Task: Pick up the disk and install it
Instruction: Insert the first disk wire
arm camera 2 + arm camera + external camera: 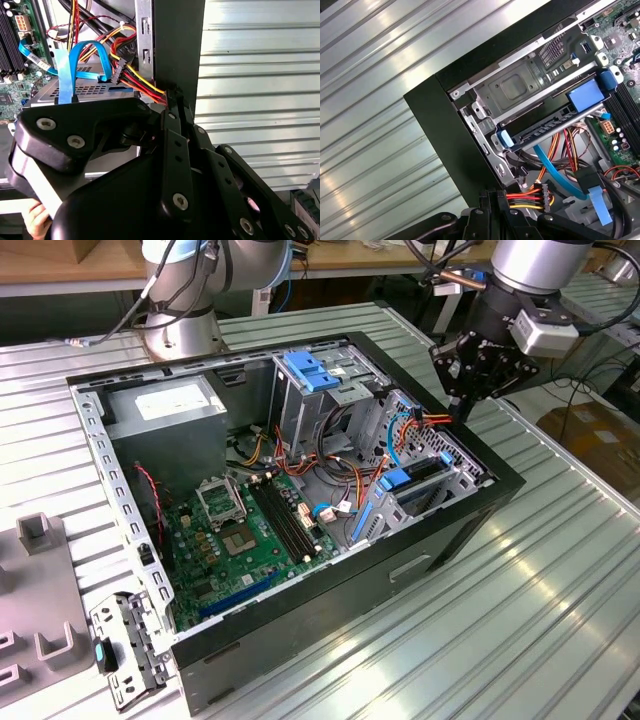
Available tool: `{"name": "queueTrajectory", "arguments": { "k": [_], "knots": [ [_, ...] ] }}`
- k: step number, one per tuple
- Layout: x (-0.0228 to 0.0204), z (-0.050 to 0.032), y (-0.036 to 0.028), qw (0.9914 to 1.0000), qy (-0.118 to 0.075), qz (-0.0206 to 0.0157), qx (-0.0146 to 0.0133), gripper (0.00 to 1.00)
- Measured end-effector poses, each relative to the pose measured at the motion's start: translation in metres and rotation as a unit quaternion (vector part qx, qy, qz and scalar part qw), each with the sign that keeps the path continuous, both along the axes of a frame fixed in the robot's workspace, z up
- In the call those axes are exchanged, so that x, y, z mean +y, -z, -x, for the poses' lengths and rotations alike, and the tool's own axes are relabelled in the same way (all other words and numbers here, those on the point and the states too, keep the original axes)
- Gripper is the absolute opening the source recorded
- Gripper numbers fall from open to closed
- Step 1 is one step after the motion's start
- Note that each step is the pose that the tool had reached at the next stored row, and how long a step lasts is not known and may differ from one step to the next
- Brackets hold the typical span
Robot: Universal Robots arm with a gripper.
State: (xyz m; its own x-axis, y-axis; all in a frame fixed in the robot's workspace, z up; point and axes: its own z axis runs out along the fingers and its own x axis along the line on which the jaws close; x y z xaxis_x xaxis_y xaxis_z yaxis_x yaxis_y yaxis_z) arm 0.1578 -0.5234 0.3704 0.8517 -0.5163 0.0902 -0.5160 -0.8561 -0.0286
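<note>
We see a black, open-sided desktop computer case point(470, 530) lying on a ribbed silver metal table point(560, 620), and we place everything else by that case. The black multi-link gripper point(463, 410) hangs over the case's corner at the exterior view's right, just above the rim. In both wrist views the gripper point(171, 95) point(491, 195) looks clenched, its 2 fingers drawn together with wires most likely held between them. Its tips sit right at a bundle of red, orange and yellow wires with a black connector point(546, 194) inside that corner of the case; they most likely hold some of these wires. The disk point(545, 127) point(422, 472), a flat grey-metal hard drive with a bright blue plastic bracket, sits inside the case. It is seated edge-on in the metal drive cage at the same corner, near the gripper but apart from it. A thin light-blue flat cable point(555, 172) runs inside the case between the disk and the wires. A green circuit board point(250, 530) covers the case's floor, and a large grey metal box with a white sticker point(165, 405) fills the case's corner at the exterior view's left. Outside the case, just beside its near corner, lies 1 loose grey perforated metal panel point(125, 650).
</note>
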Motion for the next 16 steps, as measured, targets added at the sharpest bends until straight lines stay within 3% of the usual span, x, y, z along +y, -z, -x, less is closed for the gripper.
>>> {"name": "queueTrajectory", "arguments": {
  "k": [9,11,13,16],
  "knots": [
    [-0.0005,0.0043,-0.0001,1.00000,0.001,0.0000,0.0000,0.16],
    [-0.0005,0.0043,0.0000,0.99997,0.008,-0.0002,0.0000,0.16],
    [-0.0005,0.0044,-0.0001,0.99960,0.028,0.0000,0.0000,0.16],
    [-0.0005,0.0044,-0.0007,0.99864,0.052,0.0000,0.0000,0.16]
  ]
}}
